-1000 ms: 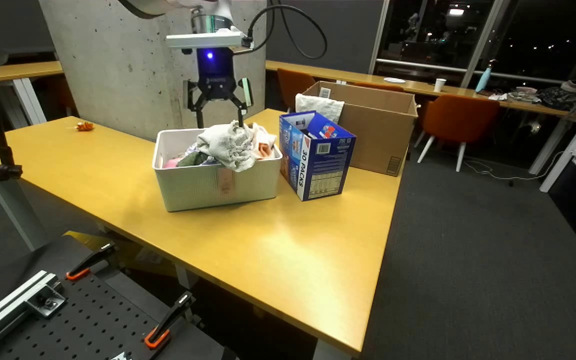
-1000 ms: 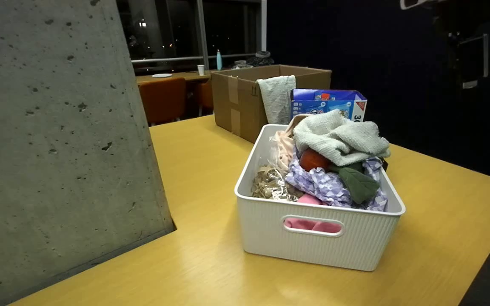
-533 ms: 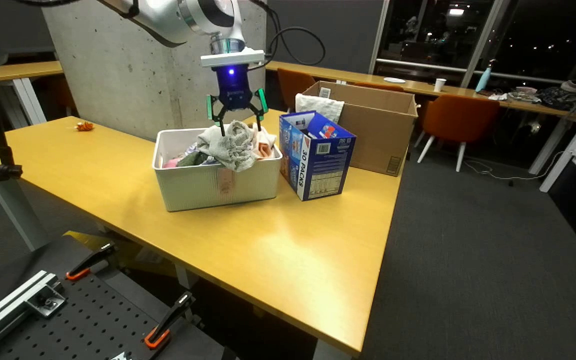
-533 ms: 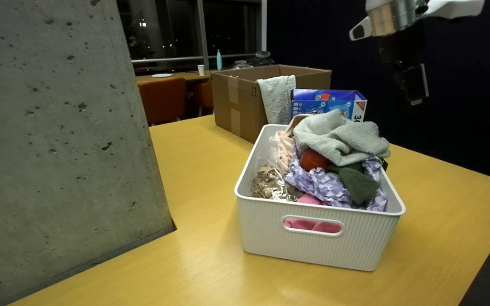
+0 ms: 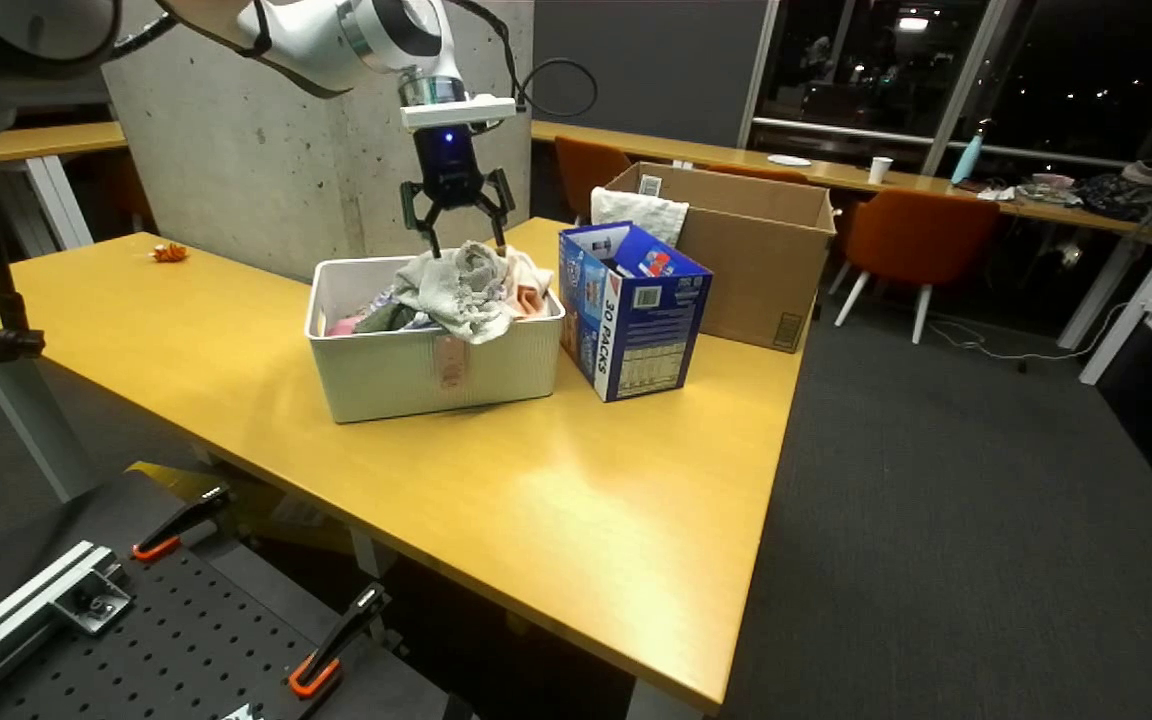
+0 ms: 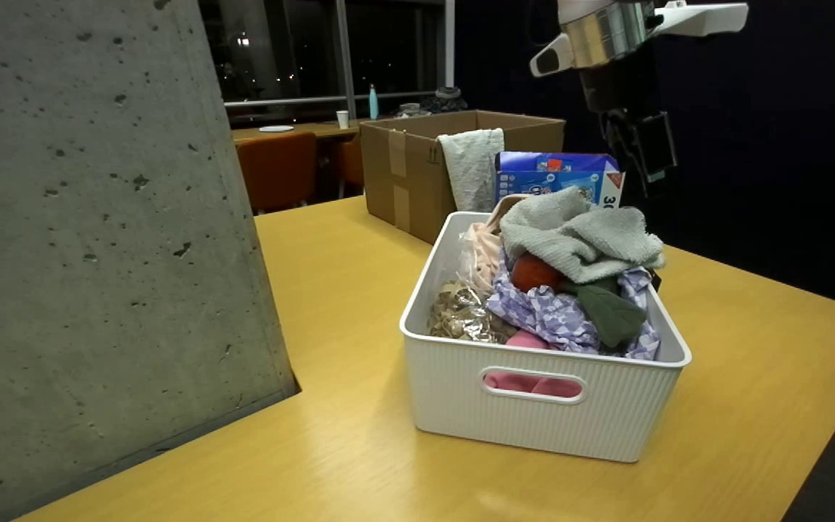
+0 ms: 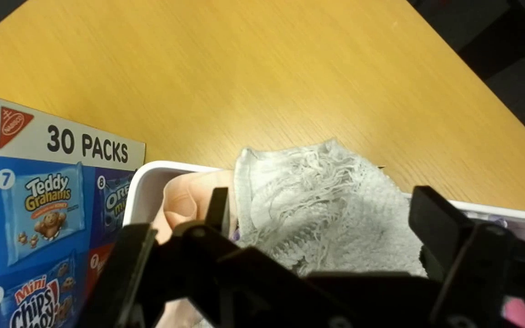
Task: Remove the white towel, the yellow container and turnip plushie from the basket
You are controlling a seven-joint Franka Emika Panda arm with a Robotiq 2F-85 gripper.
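Yellow desk [image 6: 345,435] below, and your wide-spread fingers [image 7: 440,223] have just swung in toward the white towel [image 7: 331,214] heaped in the basket [image 6: 533,426]; first grasp looks near!

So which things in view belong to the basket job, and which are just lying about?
For the job:
white towel
basket
gripper, open
yellow container, turnip plushie: not clearly identifiable

Lying about:
blue snack box
cardboard box
cloth draped over it
white cup
blue bottle
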